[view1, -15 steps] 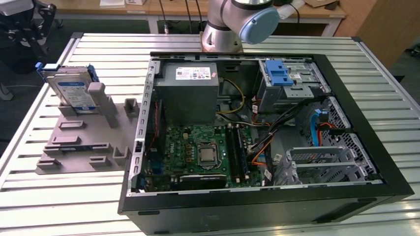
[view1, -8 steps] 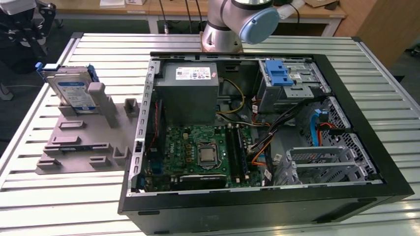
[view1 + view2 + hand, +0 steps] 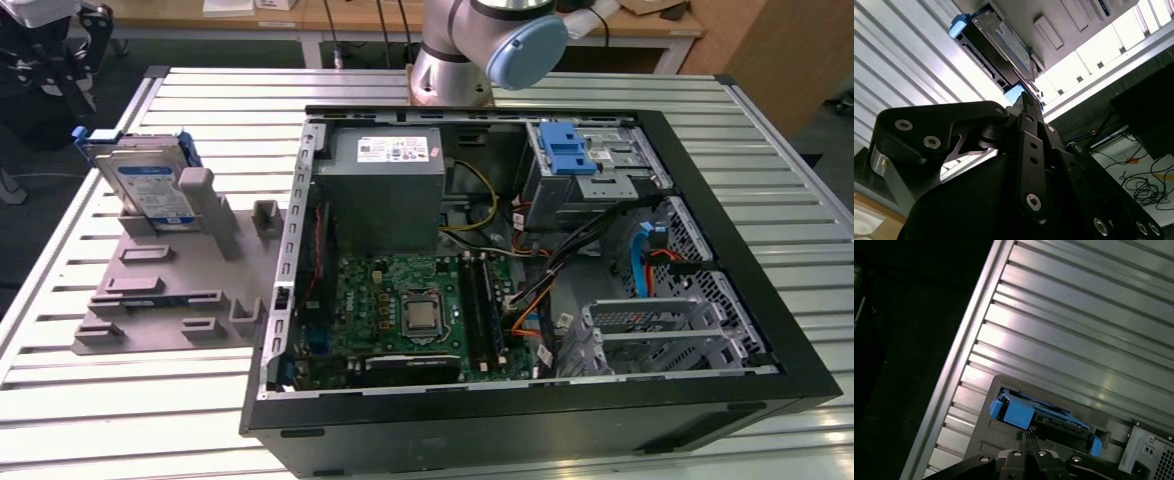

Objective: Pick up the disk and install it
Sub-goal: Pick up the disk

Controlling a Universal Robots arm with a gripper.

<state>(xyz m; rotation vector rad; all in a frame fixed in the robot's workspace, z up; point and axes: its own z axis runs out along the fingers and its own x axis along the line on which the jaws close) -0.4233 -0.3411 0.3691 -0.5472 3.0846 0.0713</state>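
Disk [image 3: 144, 185] upright — gripper [image 3: 1023, 435], seemingly closed, near.

The disk [image 3: 1044, 416] stands in the holder [image 3: 167, 300], just ahead of the gripper [image 3: 1024, 436]. The computer case [image 3: 534, 250] lies beside them.

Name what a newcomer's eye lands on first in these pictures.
The open computer case dominates the table, its green motherboard exposed. On the exterior view's left, the disk stands on edge in a grey holder. In the first wrist view the shut end effector points at it.
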